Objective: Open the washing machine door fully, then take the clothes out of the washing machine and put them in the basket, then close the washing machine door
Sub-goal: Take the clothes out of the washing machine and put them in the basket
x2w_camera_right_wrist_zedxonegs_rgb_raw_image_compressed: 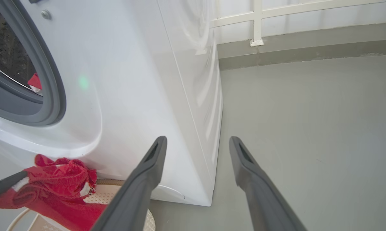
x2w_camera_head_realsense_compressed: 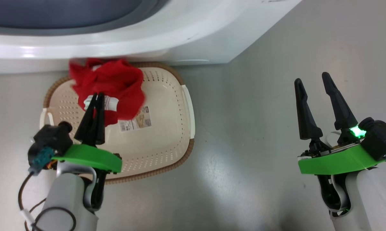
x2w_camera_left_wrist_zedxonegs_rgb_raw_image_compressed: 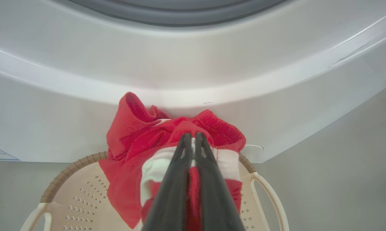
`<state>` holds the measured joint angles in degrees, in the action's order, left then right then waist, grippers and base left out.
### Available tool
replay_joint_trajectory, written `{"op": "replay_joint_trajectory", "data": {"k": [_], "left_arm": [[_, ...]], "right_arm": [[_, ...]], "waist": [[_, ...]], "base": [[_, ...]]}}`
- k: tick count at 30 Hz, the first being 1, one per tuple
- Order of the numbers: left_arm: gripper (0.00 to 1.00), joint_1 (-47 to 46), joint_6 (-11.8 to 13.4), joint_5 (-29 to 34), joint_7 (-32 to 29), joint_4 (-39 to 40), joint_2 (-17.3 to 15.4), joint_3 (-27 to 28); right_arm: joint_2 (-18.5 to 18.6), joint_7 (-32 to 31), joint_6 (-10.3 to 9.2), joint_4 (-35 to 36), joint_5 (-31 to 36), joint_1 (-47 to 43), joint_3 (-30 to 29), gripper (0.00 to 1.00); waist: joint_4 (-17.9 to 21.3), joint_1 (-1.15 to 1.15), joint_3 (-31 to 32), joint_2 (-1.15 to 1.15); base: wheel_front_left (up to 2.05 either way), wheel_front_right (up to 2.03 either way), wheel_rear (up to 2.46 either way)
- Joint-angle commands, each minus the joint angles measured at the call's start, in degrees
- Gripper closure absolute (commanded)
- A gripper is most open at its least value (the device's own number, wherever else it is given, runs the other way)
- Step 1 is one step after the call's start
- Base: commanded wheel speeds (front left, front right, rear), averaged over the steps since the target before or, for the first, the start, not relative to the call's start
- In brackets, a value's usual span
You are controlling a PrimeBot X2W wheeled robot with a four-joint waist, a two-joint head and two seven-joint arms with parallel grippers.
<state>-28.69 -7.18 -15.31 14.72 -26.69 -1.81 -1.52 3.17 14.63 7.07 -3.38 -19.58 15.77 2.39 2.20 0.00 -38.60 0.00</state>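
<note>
**A:** Where is the left gripper [x2w_camera_head_realsense_compressed: 96, 95]?

**B:** Over the middle of the basket [x2w_camera_head_realsense_compressed: 190, 128], close to the front of the washing machine [x2w_camera_head_realsense_compressed: 148, 35]. Its two dark fingers are pressed together on a red garment [x2w_camera_head_realsense_compressed: 116, 80], pinching it at a white band.

**A:** Is the garment in the basket?

**B:** It hangs from the fingers above the basket's perforated floor. In the left wrist view the red cloth drapes down past the brown woven-look rim. I cannot tell whether its lowest fold touches the bottom. Its top edge sits just under the machine's bulging white front.

**A:** And the basket itself?

**B:** It stands on the grey floor [x2w_camera_head_realsense_compressed: 260, 112], right against the foot of the machine. The paper label [x2w_camera_head_realsense_compressed: 137, 122] on its bottom is partly covered by the cloth.

**A:** The right gripper [x2w_camera_head_realsense_compressed: 312, 78]?

**B:** It is well apart from the basket, over bare floor off the machine's right corner. Its fingers are spread wide with nothing between them. A green light [x2w_camera_head_realsense_compressed: 356, 131] glows at their base.

**A:** Anything in the drum?

**B:** In the right wrist view the round opening shows, ringed by the grey rubber seal [x2w_camera_right_wrist_zedxonegs_rgb_raw_image_compressed: 53, 80]. A small scrap of red fabric [x2w_camera_right_wrist_zedxonegs_rgb_raw_image_compressed: 35, 81] with a bit of white lies inside, at the seal's inner edge. The rest of the drum is too dark to read.
</note>
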Motion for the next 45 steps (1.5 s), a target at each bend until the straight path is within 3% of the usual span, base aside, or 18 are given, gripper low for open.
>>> {"op": "replay_joint_trajectory", "data": {"k": [1, 14, 24, 31, 34, 35, 45], "left_arm": [[1.0, -0.36, -0.31, -0.35, 0.28, -0.18, -1.07, 1.33], [1.0, -6.65, -0.31, 0.58, 0.28, -14.26, -1.07, -1.04], [1.0, -9.9, -0.31, 0.74, 0.28, -20.04, -1.07, -1.14], [0.52, -10.57, -0.31, 0.61, 0.28, -21.4, -1.07, -1.03], [0.08, -10.56, -0.31, 0.36, 0.28, -21.29, -1.07, -0.97], [0.0, -10.53, -0.31, 0.28, 0.28, -21.16, -1.07, -0.91], [0.0, -9.02, -0.31, -1.0, 0.28, -19.74, -1.07, -0.33]], "right_arm": [[-0.19, 0.37, 0.42, 1.64, 0.65, 0.35, 0.94, 0.0], [-0.25, 0.37, 0.42, 2.52, 1.05, 1.6, 0.88, 0.0], [-0.26, 0.37, 0.42, 2.77, 1.26, 1.99, 0.95, 0.0], [-0.27, 0.37, 0.42, 2.63, 1.37, 2.02, 0.88, 0.0], [-0.27, 0.37, 0.42, 2.52, 1.37, 2.07, 0.87, 0.0], [-0.27, 0.37, 0.42, 2.47, 1.36, 2.11, 0.88, 0.0], [-0.28, 0.37, 0.42, 1.69, 1.38, 1.84, 1.13, 0.0]], "waist": [[0.26, 0.0, -1.5, 0.0], [0.47, 0.0, -6.8, 0.0], [0.66, 0.0, -8.14, 0.0], [0.65, 0.0, -7.93, 0.0], [0.53, 0.0, -7.67, 0.0], [0.49, 0.0, -7.55, 0.0], [0.1, 0.0, -4.45, 0.0]], "base": [[0.0, 0.0, 0.0], [0.0, 0.0, 0.0], [0.0, 0.0, 0.0], [0.0, 0.0, 0.0], [0.0, 0.0, 0.0], [0.0, 0.0, 0.0], [0.0, 0.0, 0.0]]}}
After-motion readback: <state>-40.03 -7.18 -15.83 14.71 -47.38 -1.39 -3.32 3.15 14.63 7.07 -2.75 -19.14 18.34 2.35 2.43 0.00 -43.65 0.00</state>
